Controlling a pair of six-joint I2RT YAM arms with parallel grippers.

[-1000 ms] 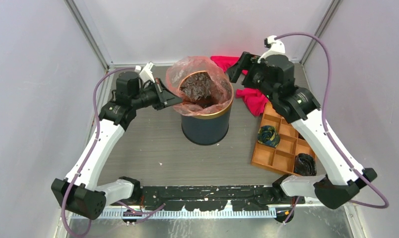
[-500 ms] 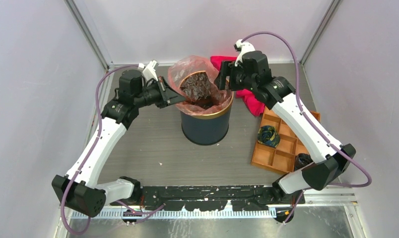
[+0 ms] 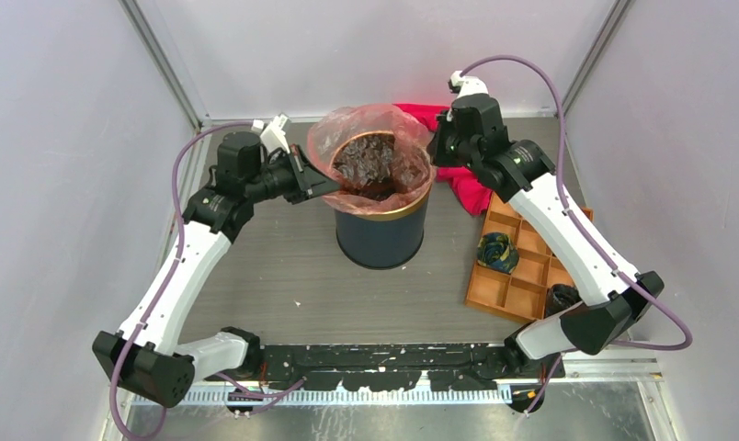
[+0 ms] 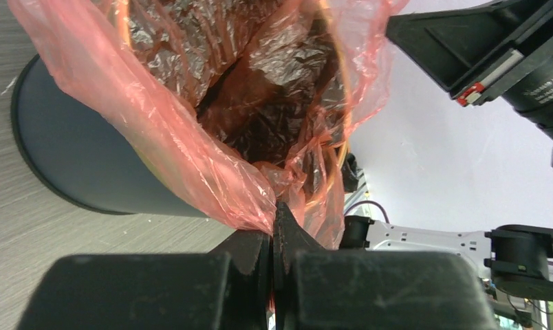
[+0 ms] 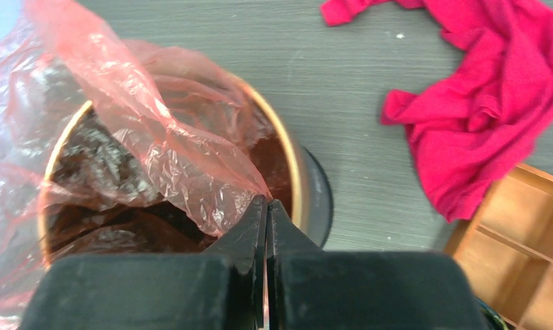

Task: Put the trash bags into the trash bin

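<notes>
The trash bag [image 3: 347,129], thin red-pink film, sits in the mouth of the dark navy trash bin [image 3: 381,237], and its upper edge stands above the gold rim [image 3: 384,212]. My left gripper [image 3: 332,185] is shut on the bag's left edge by the rim. In the left wrist view the film [image 4: 157,117] runs into the left gripper [image 4: 274,210] beside the bin wall [image 4: 67,158]. My right gripper [image 3: 430,152] is shut on the bag's right edge. In the right wrist view the film [image 5: 164,158] ends between the closed tips of the right gripper [image 5: 267,201], over the rim [image 5: 296,179].
A magenta cloth [image 3: 462,184] lies behind and to the right of the bin, also in the right wrist view [image 5: 494,103]. An orange compartment tray [image 3: 522,276] with dark bundles stands to the right. Enclosure walls close off the left, back and right.
The right arm came down a little at the bin's right rim and its jaws went from open to shut on the bag's edge. The left gripper kept its hold.
</notes>
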